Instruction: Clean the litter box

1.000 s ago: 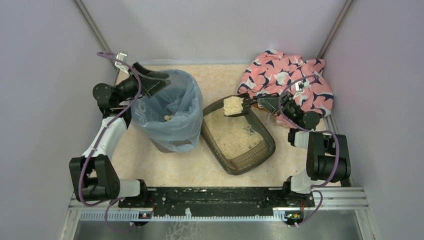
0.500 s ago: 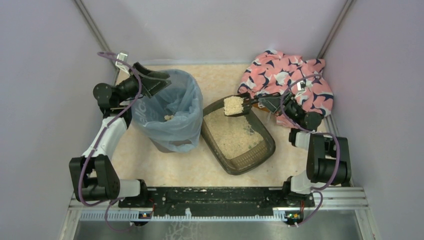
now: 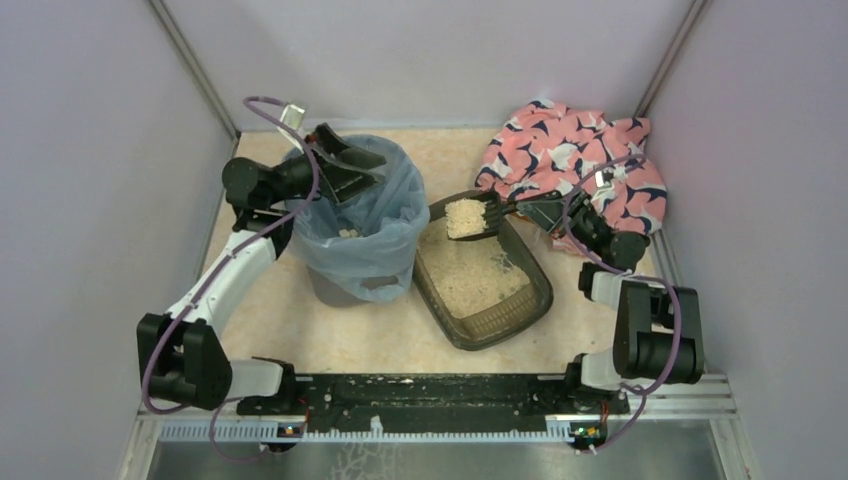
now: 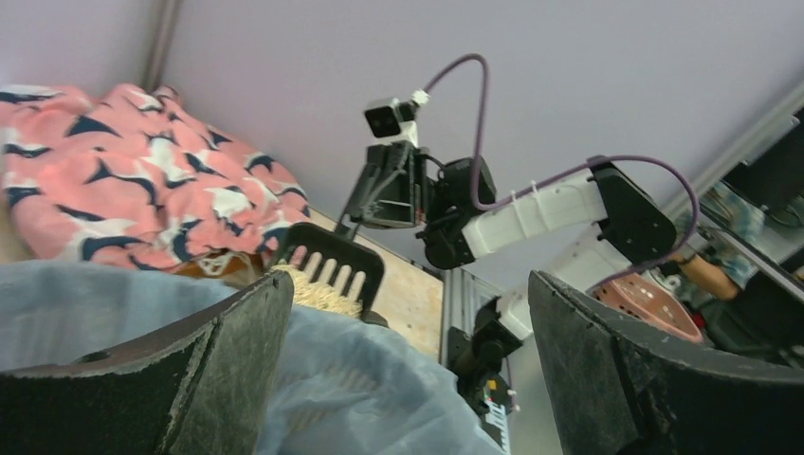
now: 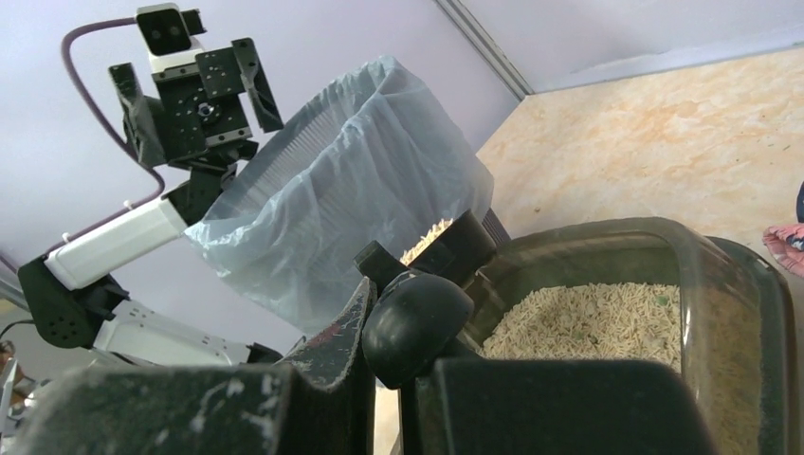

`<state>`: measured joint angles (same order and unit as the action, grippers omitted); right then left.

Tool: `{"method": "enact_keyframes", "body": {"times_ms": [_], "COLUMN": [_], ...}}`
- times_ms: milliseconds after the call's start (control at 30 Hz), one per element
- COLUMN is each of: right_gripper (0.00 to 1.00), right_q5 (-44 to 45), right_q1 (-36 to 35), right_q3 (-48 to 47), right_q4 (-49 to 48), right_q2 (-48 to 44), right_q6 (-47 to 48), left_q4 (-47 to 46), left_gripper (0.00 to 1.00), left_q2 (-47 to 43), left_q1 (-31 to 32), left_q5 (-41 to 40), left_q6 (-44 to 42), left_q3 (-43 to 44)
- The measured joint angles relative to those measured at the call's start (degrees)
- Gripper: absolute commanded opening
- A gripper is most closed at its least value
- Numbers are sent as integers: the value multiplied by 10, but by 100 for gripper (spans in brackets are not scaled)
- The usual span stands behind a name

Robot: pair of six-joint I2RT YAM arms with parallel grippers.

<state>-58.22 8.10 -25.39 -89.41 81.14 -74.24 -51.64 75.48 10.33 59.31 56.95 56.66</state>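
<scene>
The litter box (image 3: 503,322), a dark brown tray of beige litter, lies at mid-table. It also shows in the right wrist view (image 5: 730,284). My right gripper (image 3: 532,209) is shut on the handle of the black slotted scoop (image 3: 467,217). The scoop is heaped with litter and held over the tray's far left corner, beside the bin. In the right wrist view the right gripper (image 5: 398,318) clamps the handle knob (image 5: 415,324). My left gripper (image 3: 352,170) is open over the far rim of the blue-bagged bin (image 3: 350,235). In the left wrist view its fingers (image 4: 161,379) straddle the bag (image 4: 379,398), with the scoop (image 4: 327,270) beyond.
A pink patterned cloth (image 3: 575,150) lies bunched at the back right, behind the right arm. The bin stands touching or nearly touching the tray's left side. Purple walls close in the table on three sides. Some litter lies inside the bag (image 3: 345,233).
My left arm swung right and the bin with its bag shifted right toward the tray. The loaded scoop stayed nearly in place, edging slightly left.
</scene>
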Motion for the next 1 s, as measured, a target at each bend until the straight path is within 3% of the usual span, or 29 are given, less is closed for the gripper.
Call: {"method": "enact_keyframes", "body": {"times_ms": [167,433,633,1000], "right_gripper": [0,0,0,0], "right_q5": [-3,-4,-3,12], "right_q1": [3,3,3,18], "right_q3": [15,23,23,23], "right_q4": [0,0,0,0], "right_q2": [-18,-18,-17,-38], "right_q6": [5,7,8,11], "left_q4": [74,216,217,217], "left_gripper": [99,99,99,99], "left_q2": [-9,-54,-60,54], "left_q1": [64,61,63,147], "left_q5": [-27,-85,-88,-94], "left_q6": [-56,-157,-143,-113], "left_q3": [25,27,35,155]}}
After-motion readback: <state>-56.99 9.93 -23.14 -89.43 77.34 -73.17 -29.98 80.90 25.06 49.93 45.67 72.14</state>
